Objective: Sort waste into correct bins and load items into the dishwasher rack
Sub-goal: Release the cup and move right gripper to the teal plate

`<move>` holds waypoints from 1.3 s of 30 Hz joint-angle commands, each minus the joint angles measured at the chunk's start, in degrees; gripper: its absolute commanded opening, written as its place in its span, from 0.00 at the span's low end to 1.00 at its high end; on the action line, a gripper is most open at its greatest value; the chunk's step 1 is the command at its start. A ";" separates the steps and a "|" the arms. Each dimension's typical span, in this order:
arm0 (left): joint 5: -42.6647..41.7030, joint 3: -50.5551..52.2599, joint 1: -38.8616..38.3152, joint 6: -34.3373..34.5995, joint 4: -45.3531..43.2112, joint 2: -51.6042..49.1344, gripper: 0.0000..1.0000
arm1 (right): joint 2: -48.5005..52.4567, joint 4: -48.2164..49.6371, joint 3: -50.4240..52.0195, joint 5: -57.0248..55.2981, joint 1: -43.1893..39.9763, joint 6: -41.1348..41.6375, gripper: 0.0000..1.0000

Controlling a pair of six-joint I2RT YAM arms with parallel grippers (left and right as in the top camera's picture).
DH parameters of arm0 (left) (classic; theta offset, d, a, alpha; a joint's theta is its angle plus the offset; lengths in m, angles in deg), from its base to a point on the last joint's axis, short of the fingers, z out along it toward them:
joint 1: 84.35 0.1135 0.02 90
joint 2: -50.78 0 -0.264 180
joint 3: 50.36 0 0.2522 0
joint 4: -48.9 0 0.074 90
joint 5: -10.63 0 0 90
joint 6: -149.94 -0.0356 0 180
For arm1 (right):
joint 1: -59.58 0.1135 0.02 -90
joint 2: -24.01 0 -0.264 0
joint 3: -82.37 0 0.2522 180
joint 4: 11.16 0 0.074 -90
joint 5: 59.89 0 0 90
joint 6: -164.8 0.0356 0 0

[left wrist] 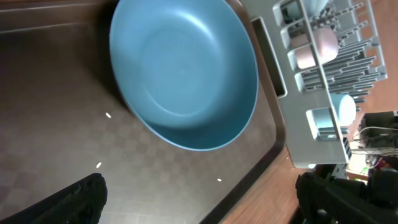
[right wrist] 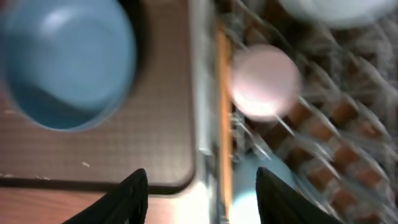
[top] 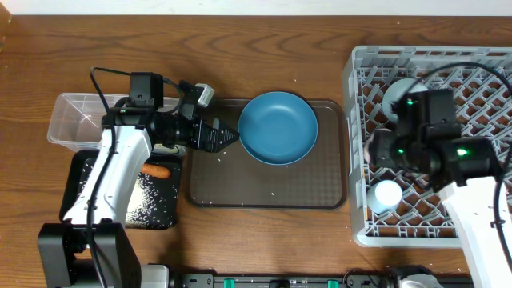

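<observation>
Blue plate (top: 278, 127) on brown tray (top: 264, 186), just ahead of left hand (top: 228, 137); hand spread wide, empty. Right hand (right wrist: 200, 182) farther off, over rack (top: 359, 228), half open and empty.

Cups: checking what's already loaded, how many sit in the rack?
2. The pinkish-white cup sits by the left wall of the dishwasher rack; the light blue cup sits nearer its front-left corner. The right arm may hide more.
</observation>
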 commanded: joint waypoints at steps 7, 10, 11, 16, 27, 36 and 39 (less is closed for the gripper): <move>2.64 0.24 0.04 5.33 -3.87 0.11 1.00 | 4.26 13.49 -1.07 0.63 15.63 -0.50 0.55; 2.62 0.24 0.04 5.31 -6.32 0.11 1.00 | 8.55 17.40 -1.07 -1.68 20.31 -0.50 0.56; 2.62 0.24 0.04 5.33 -7.50 0.11 1.00 | 10.10 18.43 -1.07 -2.14 21.46 -0.50 0.57; 2.62 0.24 0.04 5.31 -10.36 0.11 1.00 | 18.16 23.61 -1.07 -2.82 25.88 -2.23 0.61; 2.64 0.24 0.04 5.31 -12.24 0.11 1.00 | 28.11 36.87 -1.07 -4.76 33.20 -4.00 0.61; 2.64 0.24 0.04 5.27 -13.27 0.11 1.00 | 32.44 37.38 -1.07 -8.76 34.38 -3.98 0.68; 2.67 0.24 0.04 5.27 -13.29 0.11 1.00 | 32.41 37.29 -1.07 -8.76 34.38 -3.98 0.68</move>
